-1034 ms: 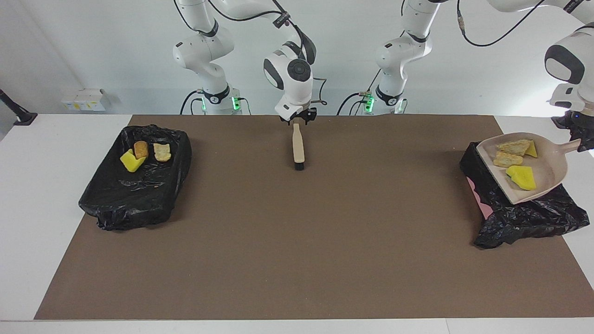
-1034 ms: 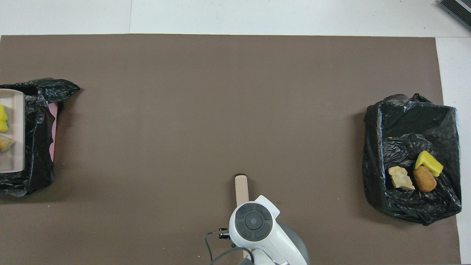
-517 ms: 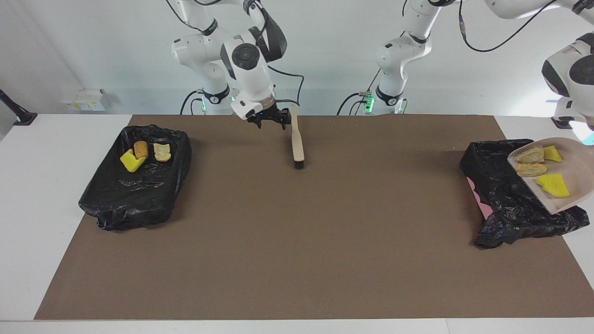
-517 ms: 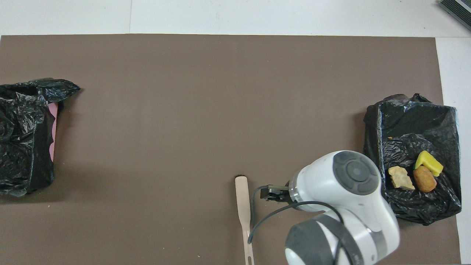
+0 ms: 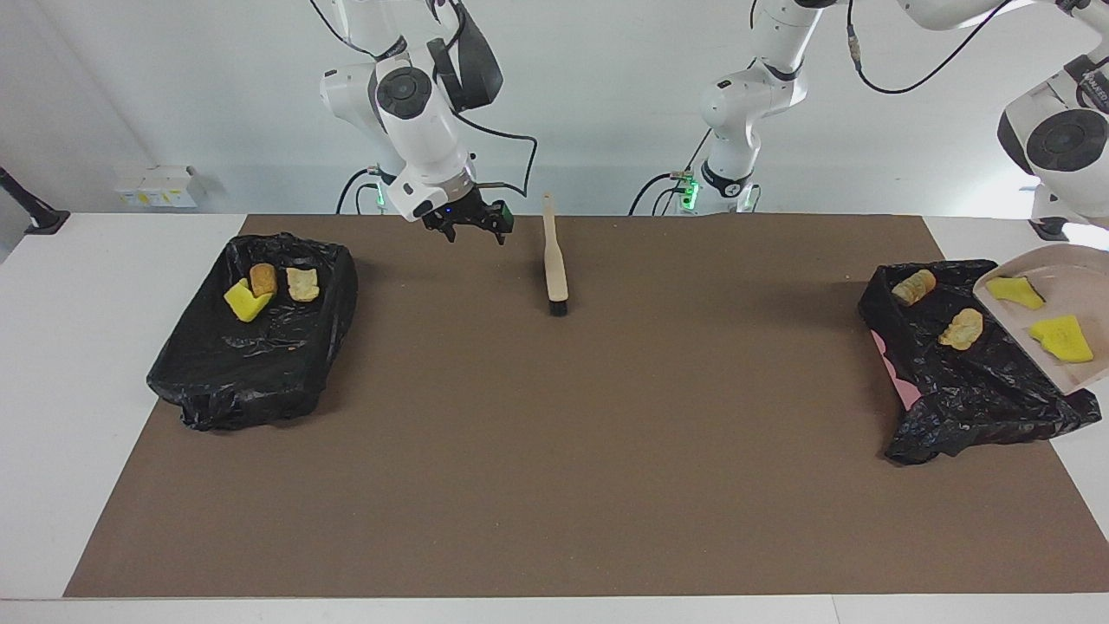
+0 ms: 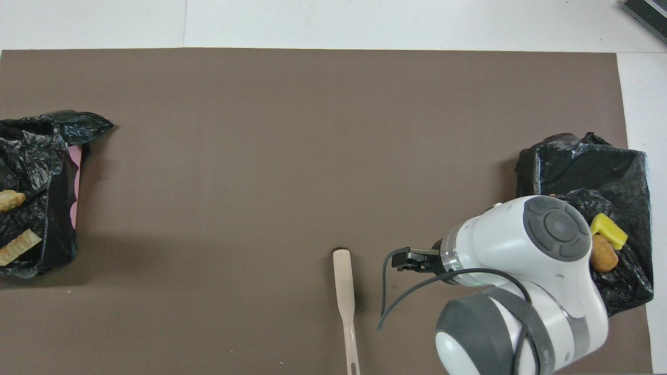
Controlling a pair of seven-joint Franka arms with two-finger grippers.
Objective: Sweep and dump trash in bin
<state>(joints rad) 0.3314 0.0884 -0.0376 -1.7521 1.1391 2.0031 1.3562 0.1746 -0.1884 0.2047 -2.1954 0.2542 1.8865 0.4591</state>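
Dump in progress at the left arm's end

Beige dustpan (image 5: 1061, 316) is tilted over the black-lined bin (image 5: 970, 381) so trash slides off: two tan lumps (image 5: 962, 329) lie in the bin, two yellow foam pieces (image 5: 1059, 338) on the pan. Left gripper is out of view, clamped, presumably on the pan handle. Right gripper (image 5: 472, 227) is fully open, empty, over the mat beside the brush (image 5: 554, 273). Other bin (image 5: 251, 347) holds three chunks.
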